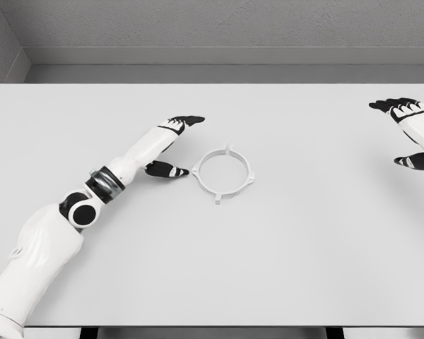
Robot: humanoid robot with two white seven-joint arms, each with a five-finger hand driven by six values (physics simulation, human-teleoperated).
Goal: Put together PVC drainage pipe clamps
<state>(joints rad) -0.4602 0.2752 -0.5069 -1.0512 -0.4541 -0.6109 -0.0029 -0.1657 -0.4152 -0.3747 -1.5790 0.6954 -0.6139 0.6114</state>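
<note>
1. Here, a white ring-shaped pipe clamp (225, 173) lies flat on a pale grey table (268, 261), just right of the frame's centre, its rim carrying four small tabs that point up, down, left and right.

2. The ring encloses nothing but bare tabletop; no pipe or other part sits inside it.

3. The left hand (175, 145) reaches in from the lower left of the frame on a white arm with a dark elbow joint, and sits just left of the clamp.

4. Its dark-tipped fingers (187, 121) stretch toward the upper right, while the thumb (166, 169) splays out below them and points at the ring's left edge; the hand is spread wide and grips nothing, and whether the thumb tip touches the ring cannot be told.

5. The right hand (410, 131) shows at the right edge of the frame, well apart from the clamp, fingers extended toward the left and thumb held apart below, likewise empty.

6. A grey wall (212, 28) runs behind the table across the top of the frame.
</note>
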